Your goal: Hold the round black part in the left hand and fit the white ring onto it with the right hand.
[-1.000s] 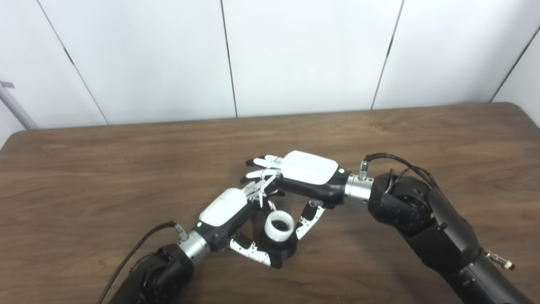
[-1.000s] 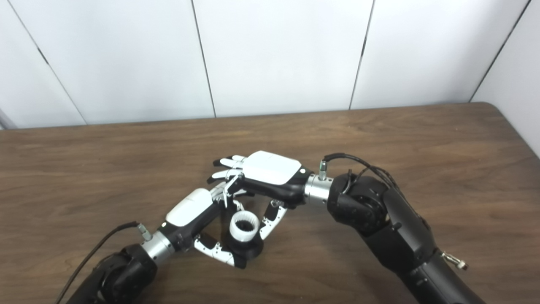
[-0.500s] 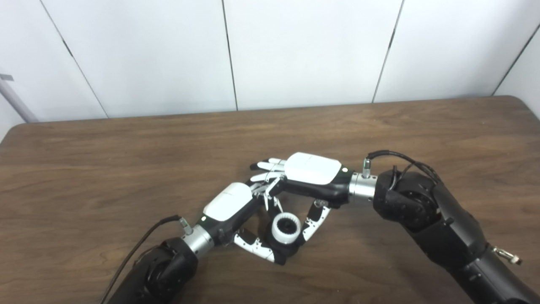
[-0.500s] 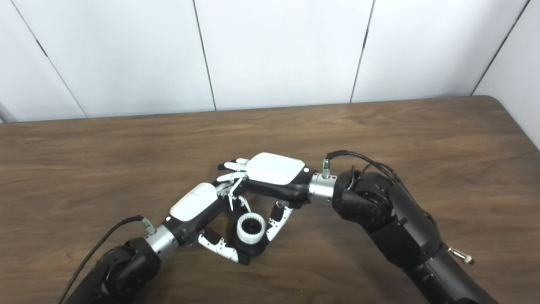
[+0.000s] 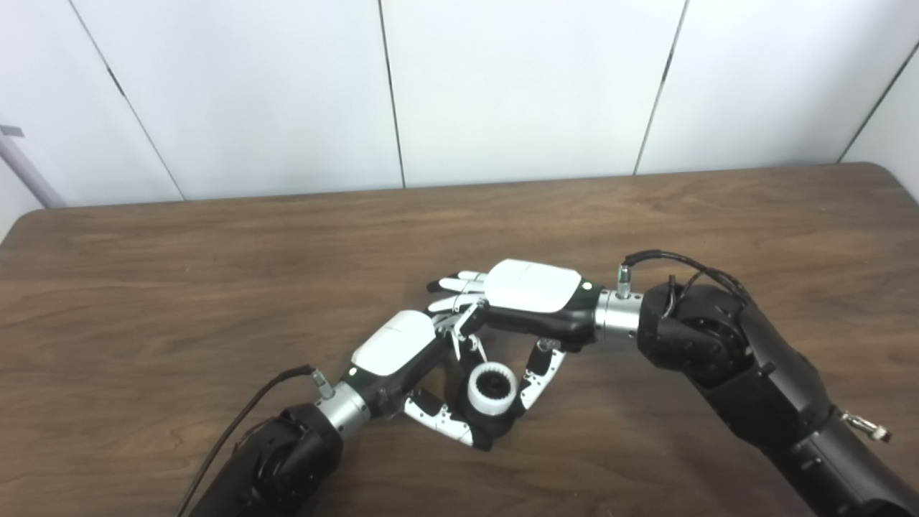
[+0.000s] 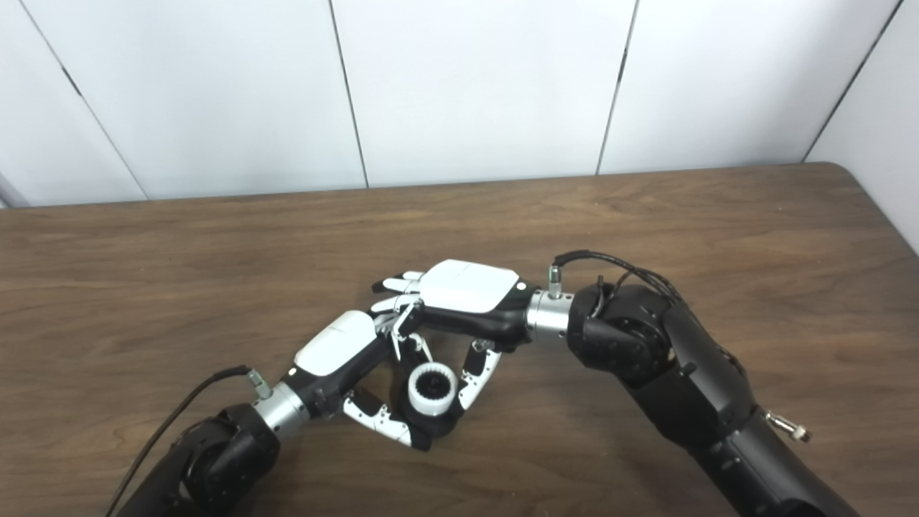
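Contact between the two hands is seen low over the brown table (image 5: 215, 287), near its middle. The round black part (image 5: 495, 425) is held in the left hand (image 5: 402, 355), clasped between its thumb below and its curled fingers above. The white ring (image 5: 492, 388) is seated on top of that part, its toothed bore facing the cameras.

Compared with a second ago, the ring and the black part are found a little further right and lower in the pictures, though part of that shift is owed to the head cameras. The right hand (image 5: 528, 294) is kept above and just behind the ring; its outer fingers are stretched out straight, while its thumb is laid against the ring's right side. Whether the ring is truly pinched by that hand cannot be told, since the inner side is hidden.

By the look of it, the ring is already fitted or nearly so, and only a final press and release are judged to remain.
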You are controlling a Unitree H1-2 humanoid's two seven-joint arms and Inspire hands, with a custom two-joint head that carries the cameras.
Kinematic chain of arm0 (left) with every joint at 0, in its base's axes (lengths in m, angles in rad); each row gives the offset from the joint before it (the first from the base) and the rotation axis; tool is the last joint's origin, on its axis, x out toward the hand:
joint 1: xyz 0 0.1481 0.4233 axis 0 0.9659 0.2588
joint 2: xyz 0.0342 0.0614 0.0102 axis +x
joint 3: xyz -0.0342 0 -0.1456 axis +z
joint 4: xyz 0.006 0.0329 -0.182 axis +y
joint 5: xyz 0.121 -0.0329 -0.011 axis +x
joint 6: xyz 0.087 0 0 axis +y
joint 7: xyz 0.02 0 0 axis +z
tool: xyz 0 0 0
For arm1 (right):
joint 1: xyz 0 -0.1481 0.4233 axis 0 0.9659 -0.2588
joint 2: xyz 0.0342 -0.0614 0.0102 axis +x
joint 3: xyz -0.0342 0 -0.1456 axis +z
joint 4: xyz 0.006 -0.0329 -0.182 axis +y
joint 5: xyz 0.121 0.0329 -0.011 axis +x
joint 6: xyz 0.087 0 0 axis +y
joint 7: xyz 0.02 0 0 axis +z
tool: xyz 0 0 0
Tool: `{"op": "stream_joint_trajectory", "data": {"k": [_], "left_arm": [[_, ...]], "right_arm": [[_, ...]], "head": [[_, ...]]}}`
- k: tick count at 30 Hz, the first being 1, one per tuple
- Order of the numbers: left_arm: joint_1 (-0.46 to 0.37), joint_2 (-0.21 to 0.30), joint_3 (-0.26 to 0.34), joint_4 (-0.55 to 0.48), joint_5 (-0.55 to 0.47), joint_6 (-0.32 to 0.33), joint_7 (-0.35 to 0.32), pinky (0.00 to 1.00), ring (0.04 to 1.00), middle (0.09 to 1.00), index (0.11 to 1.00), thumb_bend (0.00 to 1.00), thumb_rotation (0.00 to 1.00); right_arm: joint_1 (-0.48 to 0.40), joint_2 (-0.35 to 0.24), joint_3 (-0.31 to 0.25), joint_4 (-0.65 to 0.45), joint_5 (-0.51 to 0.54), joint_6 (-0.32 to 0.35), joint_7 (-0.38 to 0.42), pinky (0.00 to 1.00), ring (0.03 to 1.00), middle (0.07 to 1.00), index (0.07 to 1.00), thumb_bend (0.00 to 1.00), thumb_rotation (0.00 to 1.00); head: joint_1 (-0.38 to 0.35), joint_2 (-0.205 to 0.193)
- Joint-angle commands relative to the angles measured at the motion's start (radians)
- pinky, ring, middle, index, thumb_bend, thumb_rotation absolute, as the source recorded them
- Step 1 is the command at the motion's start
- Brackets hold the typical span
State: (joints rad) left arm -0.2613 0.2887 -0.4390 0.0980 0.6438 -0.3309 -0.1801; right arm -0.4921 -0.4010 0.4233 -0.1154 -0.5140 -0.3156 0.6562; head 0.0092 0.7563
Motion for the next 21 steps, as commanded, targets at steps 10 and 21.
{"op": "stream_joint_trajectory", "data": {"k": [10, 21], "left_arm": [[-0.006, -0.013, -0.016, -0.009, 0.053, -0.003, 0.018, 1.0, 1.0, 0.897, 0.48, 0.53, 0.06], [-0.014, -0.023, -0.03, 0.017, 0.155, -0.013, 0.107, 1.0, 1.0, 0.882, 0.48, 0.52, 0.06]], "right_arm": [[-0.021, -0.003, 0.015, -0.024, 0.011, -0.017, -0.003, 1.0, 1.0, 0.901, 0.481, 0.53, 0.14], [0.003, -0.012, 0.023, -0.034, 0.005, 0.0, 0.008, 1.0, 1.0, 0.916, 0.487, 0.52, 0.15]], "head": [[0.006, 0.004], [0.014, 0.007]]}}
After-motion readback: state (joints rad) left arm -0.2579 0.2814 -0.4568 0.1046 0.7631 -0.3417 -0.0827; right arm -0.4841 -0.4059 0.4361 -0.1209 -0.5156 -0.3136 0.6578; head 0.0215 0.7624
